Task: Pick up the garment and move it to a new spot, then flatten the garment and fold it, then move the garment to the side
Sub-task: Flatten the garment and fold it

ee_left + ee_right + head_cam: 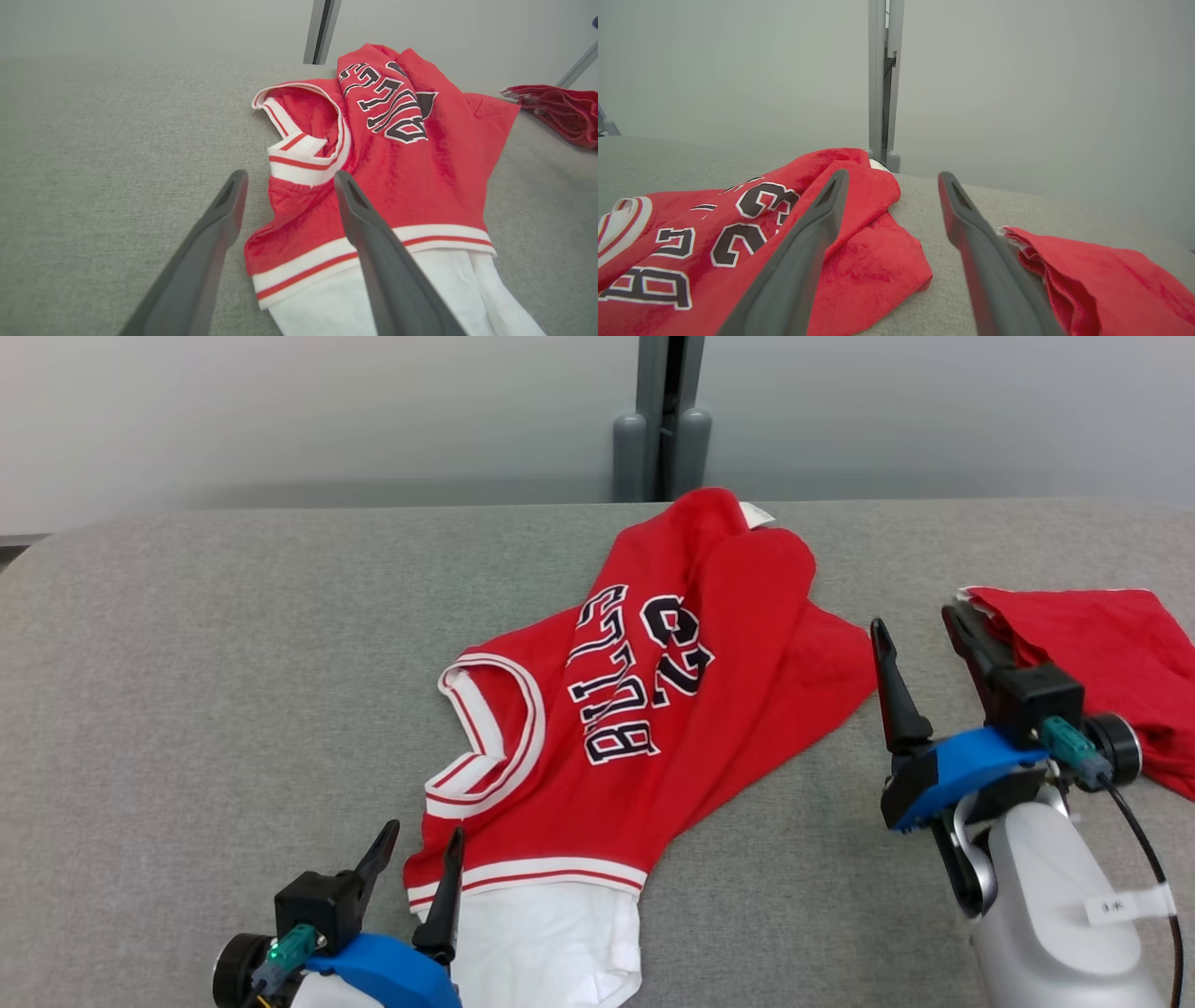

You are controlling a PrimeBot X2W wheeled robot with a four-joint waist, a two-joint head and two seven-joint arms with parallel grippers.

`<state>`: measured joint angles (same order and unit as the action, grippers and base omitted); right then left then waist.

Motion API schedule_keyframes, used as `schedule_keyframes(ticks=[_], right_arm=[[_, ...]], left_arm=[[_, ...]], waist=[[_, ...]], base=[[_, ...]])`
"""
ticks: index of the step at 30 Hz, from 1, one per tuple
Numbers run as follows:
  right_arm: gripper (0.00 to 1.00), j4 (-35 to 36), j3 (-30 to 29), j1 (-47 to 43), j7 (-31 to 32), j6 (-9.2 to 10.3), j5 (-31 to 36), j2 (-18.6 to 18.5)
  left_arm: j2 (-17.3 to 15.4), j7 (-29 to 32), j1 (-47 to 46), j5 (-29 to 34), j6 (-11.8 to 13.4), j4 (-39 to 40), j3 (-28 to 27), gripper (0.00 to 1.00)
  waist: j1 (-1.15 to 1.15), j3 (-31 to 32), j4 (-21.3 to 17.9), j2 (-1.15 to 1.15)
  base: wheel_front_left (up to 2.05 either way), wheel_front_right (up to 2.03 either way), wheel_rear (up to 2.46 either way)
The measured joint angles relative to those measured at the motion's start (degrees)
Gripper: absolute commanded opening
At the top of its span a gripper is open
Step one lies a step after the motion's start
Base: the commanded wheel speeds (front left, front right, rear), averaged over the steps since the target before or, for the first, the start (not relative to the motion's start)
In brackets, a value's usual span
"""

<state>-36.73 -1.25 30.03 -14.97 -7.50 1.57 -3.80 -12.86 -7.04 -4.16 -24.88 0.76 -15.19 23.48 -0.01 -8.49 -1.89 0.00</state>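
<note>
The garment [691,709] is a red jersey with black-and-white lettering, white-and-red trim and a white sleeve. It lies crumpled in the middle of the grey table [187,663], collar toward the left. My left gripper [423,831] is open at the garment's near-left corner, with one finger over the striped hem. The left wrist view shows the garment [420,177] and the collar between the fingers of the left gripper [289,175]. My right gripper [915,619] is open and empty just right of the garment's edge, above bare table. In the right wrist view the right gripper [893,173] stands beside the garment [859,261].
A second red cloth [1102,653] lies bunched at the table's right edge, beyond the outer finger of my right gripper; it also lies low right in the right wrist view [1101,280]. A grey post [663,420] rises behind the table's far edge. Bare table stretches to the left.
</note>
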Motion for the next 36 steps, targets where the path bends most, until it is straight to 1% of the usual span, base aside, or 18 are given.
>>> schedule_keyframes(ticks=[4, 7, 10, 11, 13, 14, 18, 23, 27, 30, 32, 33, 34, 36], right_arm=[[1.0, 8.45, 0.01, -7.3, 1.49, 0.0, -1.41, 0.57], [1.0, 13.92, 0.71, -11.14, 3.45, 0.0, -2.8, 0.82], [1.0, 18.22, 1.63, -13.8, 4.91, 0.0, -4.9, 0.85], [1.0, 19.4, 1.72, -14.46, 5.39, 0.0, -5.2, 0.87], [1.0, 21.34, 1.81, -15.6, 5.95, 0.0, -5.84, 0.88], [1.0, 22.16, 1.85, -16.06, 6.19, 0.01, -6.15, 0.87], [1.0, 24.41, 2.02, -17.36, 6.92, 0.01, -6.77, 0.88], [1.0, 25.94, 2.1, -17.64, 7.42, 0.01, -6.78, 0.89], [1.0, 26.59, 2.03, -17.62, 7.83, 0.01, -6.78, 0.89], [1.0, 26.6, 2.09, -17.42, 7.84, 0.0, -6.75, 0.89], [1.0, 26.39, 2.19, -17.23, 7.82, 0.01, -6.75, 0.89], [1.0, 26.13, 2.26, -17.17, 7.83, 0.0, -6.75, 0.89], [1.0, 25.74, 2.36, -17.02, 7.84, 0.01, -6.76, 0.89], [1.0, 25.07, 2.45, -16.44, 7.84, 0.0, -6.78, 0.89]], left_arm=[[-1.35, 2.76, -2.19, -0.36, -0.89, -2.69, 0.46, 1.0], [-2.01, 4.45, -3.86, -0.37, -1.47, -5.68, 0.6, 1.0], [-2.54, 6.5, -5.53, -0.66, -2.89, -8.75, 1.31, 1.0], [-2.47, 6.79, -5.86, -0.96, -3.26, -9.48, 1.44, 0.69], [-2.48, 6.87, -6.71, -1.04, -3.65, -10.69, 1.49, 0.1], [-2.65, 6.87, -7.28, -1.14, -3.85, -11.15, 1.48, 0.0], [-4.39, 5.56, -10.29, -0.64, -3.8, -12.18, 0.7, 0.0], [-8.33, 4.92, -16.1, 0.9, -3.58, -12.58, -0.98, 0.0], [-11.48, 6.45, -21.71, 1.8, -4.32, -13.5, -1.56, 0.0], [-14.22, 7.64, -25.86, 3.13, -4.33, -15.7, -1.99, 0.0], [-14.84, 7.97, -27.87, 3.42, -4.16, -17.42, -2.2, 0.0], [-14.86, 8.05, -28.53, 3.71, -4.14, -18.28, -2.1, 0.4], [-14.78, 8.04, -28.96, 3.75, -4.19, -19.11, -2.0, 1.0], [-13.76, 7.79, -29.16, 2.77, -4.36, -20.38, -2.12, 1.0]], waist=[[0.0, -0.39, -2.36, 0.0], [0.0, -0.92, -4.04, 0.0], [0.01, -1.51, -5.37, 0.0], [0.01, -1.7, -5.71, 0.0], [0.01, -2.09, -6.35, 0.0], [0.01, -2.29, -6.6, 0.0], [0.01, -2.98, -7.27, 0.0], [0.01, -4.03, -7.78, 0.0], [0.01, -5.11, -8.09, 0.0], [0.01, -5.92, -8.37, 0.0], [0.01, -6.22, -8.5, 0.0], [0.01, -6.34, -8.55, 0.0], [0.01, -6.43, -8.57, 0.0], [0.01, -6.51, -8.49, 0.0]], base=[[0.0, 0.0, 0.0], [0.0, 0.0, 0.0], [0.0, 0.0, 0.0], [0.0, 0.0, 0.0], [0.0, 0.0, 0.0], [0.0, 0.0, 0.0], [0.0, 0.0, 0.0], [0.0, 0.0, 0.0], [0.0, 0.0, 0.0], [0.0, 0.0, 0.0], [0.0, 0.0, 0.0], [0.0, 0.0, 0.0], [0.0, 0.0, 0.0], [0.0, 0.0, 0.0]])
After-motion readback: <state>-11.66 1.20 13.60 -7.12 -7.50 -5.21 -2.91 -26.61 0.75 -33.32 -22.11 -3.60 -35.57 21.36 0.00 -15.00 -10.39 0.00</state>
